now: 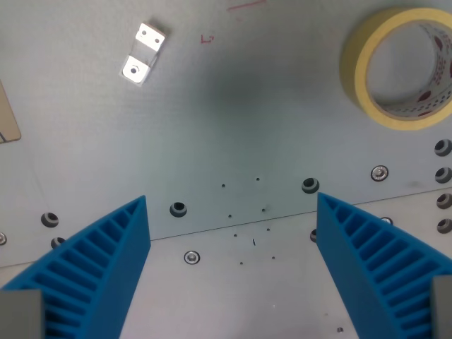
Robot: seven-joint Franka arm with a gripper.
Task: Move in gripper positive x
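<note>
My gripper is open and empty. Its two blue ribbed fingers rise from the bottom corners of the wrist view, one at the left and one at the right, with a wide gap between them. Below the gap is a bare grey metal table with a seam, screws and holes. Nothing lies between the fingers.
A roll of yellow tape lies at the top right. A small bent metal bracket lies at the top left. A tan edge shows at the far left. Faint red marks are drawn near the top.
</note>
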